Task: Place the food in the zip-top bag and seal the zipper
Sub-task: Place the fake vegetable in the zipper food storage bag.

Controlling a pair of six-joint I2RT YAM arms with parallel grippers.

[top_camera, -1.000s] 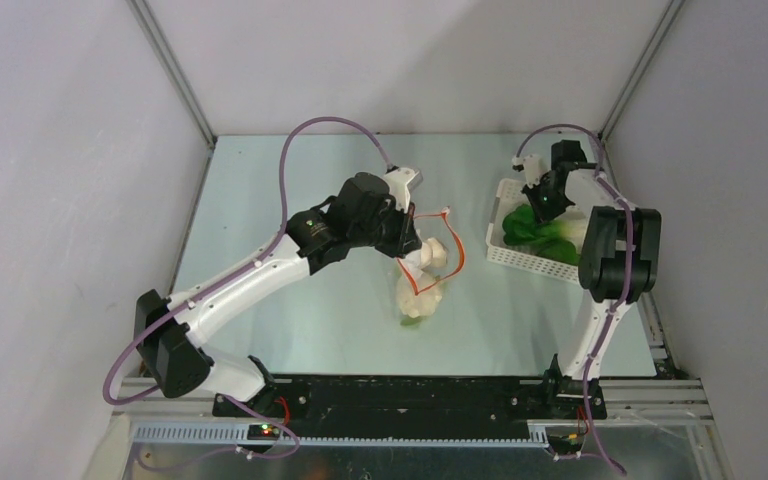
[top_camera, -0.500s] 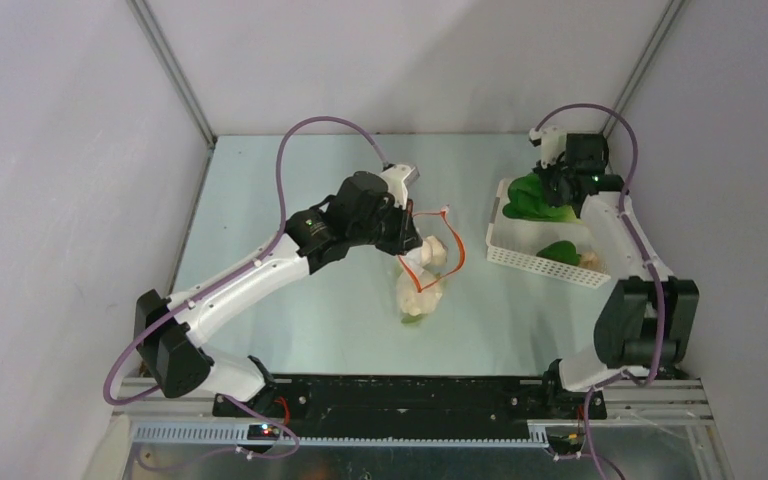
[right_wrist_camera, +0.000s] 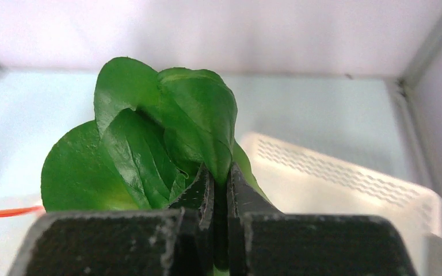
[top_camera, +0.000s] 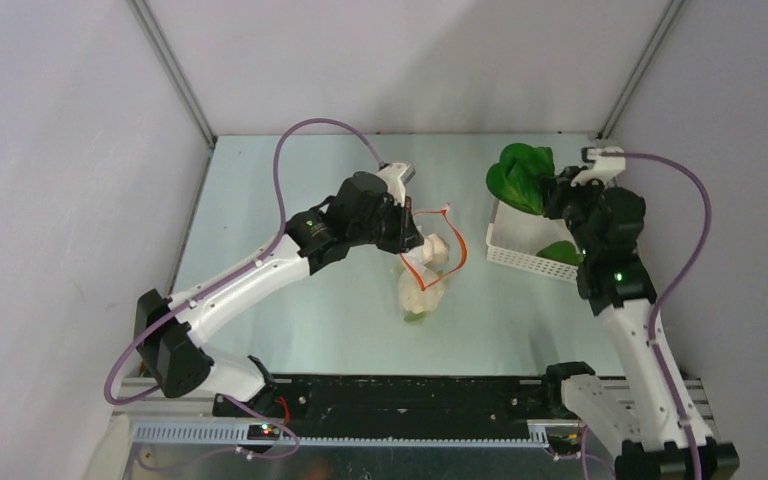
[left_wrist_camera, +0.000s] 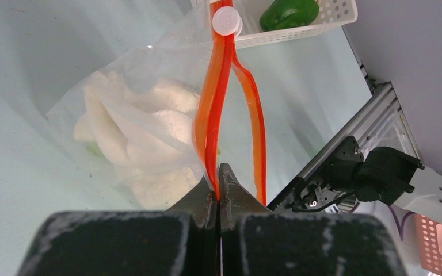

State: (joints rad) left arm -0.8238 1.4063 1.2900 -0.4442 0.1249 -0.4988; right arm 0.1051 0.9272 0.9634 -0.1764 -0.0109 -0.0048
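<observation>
The clear zip-top bag (top_camera: 422, 290) lies mid-table with cream-white food pieces (left_wrist_camera: 149, 121) inside. Its orange-red zipper (top_camera: 457, 245) gapes open. My left gripper (top_camera: 407, 228) is shut on one side of the zipper strip (left_wrist_camera: 214, 115) and holds the mouth up; a white slider (left_wrist_camera: 226, 20) sits at the far end. My right gripper (top_camera: 552, 192) is shut on a bright green leafy piece (top_camera: 518, 176) and holds it raised above the white basket's left end. In the right wrist view the leaves (right_wrist_camera: 161, 138) fill the view above my pads (right_wrist_camera: 204, 190).
The white perforated basket (top_camera: 520, 258) stands at the right and holds another green piece (top_camera: 563, 251), also seen in the left wrist view (left_wrist_camera: 288, 12). Grey walls close in at the back and both sides.
My right gripper has lifted the green leafy piece out of the basket and swung it up and to the left. The right arm has changed posture. The left gripper has kept its hold on the zipper.
</observation>
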